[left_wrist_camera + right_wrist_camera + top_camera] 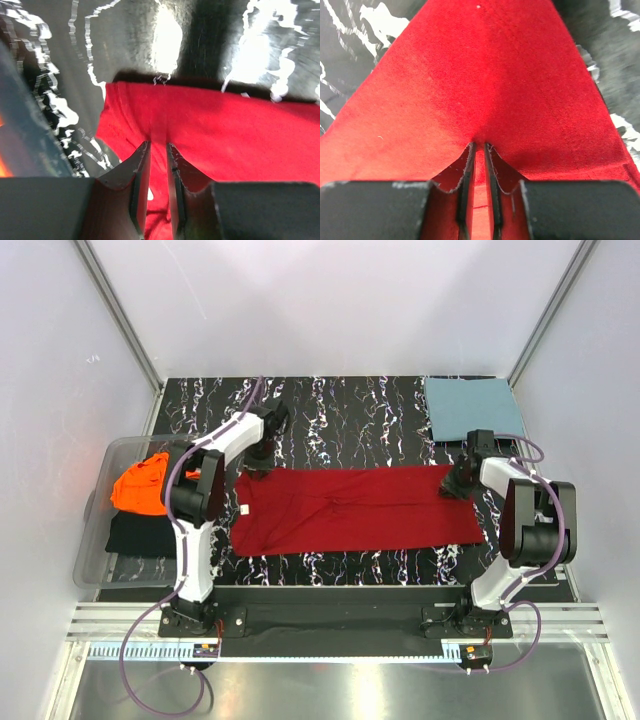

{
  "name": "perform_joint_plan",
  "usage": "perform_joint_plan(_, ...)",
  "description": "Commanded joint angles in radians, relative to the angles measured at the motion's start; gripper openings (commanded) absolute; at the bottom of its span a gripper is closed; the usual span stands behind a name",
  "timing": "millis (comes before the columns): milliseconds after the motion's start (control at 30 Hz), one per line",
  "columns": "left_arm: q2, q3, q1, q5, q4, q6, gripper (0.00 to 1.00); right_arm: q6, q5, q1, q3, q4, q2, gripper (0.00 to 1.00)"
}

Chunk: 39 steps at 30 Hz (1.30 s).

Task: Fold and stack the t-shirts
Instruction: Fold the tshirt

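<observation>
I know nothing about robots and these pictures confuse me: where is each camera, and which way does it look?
Top external: overhead and behind, looking down on the table; left arm and right arm show.
Left wrist: on the left arm, facing the red t-shirt; the left gripper shows.
Right wrist: on the right arm, facing the same shirt; the right gripper shows.
Shared: all three see the red t-shirt.

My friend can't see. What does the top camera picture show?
A deep red t-shirt lies stretched across a black marbled table, with the left gripper and right gripper pinching its ends. A folded teal-blue t-shirt sits at the far right corner, and an orange t-shirt lies in a clear bin at left.
</observation>
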Motion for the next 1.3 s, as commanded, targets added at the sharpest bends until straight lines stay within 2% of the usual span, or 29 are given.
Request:
perform_joint_plan(0,0.044,0.050,0.003,-0.028,0.021,-0.020,0.23,-0.042,0.067,-0.071,-0.021,-0.008,0.036,0.19)
perform_joint_plan(200,0.112,0.102,0.001,0.019,0.018,-0.009,0.23,-0.056,0.058,-0.111,-0.015,-0.005,0.041,0.19)
perform_joint_plan(400,-0.006,0.118,0.001,0.025,0.001,0.012,0.26,-0.051,0.009,-0.108,0.002,-0.011,-0.026,0.21)
perform_joint_plan(533,-0.164,0.106,0.001,0.091,-0.010,0.021,0.29,-0.040,0.012,-0.070,0.023,-0.026,-0.106,0.24)
perform_joint_plan(633,-0.291,0.017,-0.008,0.204,0.012,0.026,0.29,0.004,0.027,0.019,0.043,-0.033,-0.146,0.25)
perform_joint_plan(833,-0.541,-0.331,-0.055,0.438,0.156,-0.031,0.32,0.087,-0.005,0.240,0.094,-0.003,-0.155,0.29)
perform_joint_plan(967,-0.650,-0.501,-0.083,0.430,0.208,-0.075,0.36,0.061,-0.020,0.441,0.157,0.073,-0.119,0.32)
perform_joint_plan(1000,-0.682,-0.520,-0.083,0.436,0.213,-0.081,0.36,0.037,-0.070,0.465,0.186,0.110,-0.090,0.33)
perform_joint_plan(1100,-0.748,-0.571,-0.081,0.426,0.216,-0.103,0.37,-0.032,-0.223,0.501,0.250,0.168,-0.006,0.35)
perform_joint_plan(1267,-0.841,-0.626,-0.081,0.424,0.217,-0.103,0.37,-0.135,-0.354,0.558,0.388,0.173,0.139,0.38)
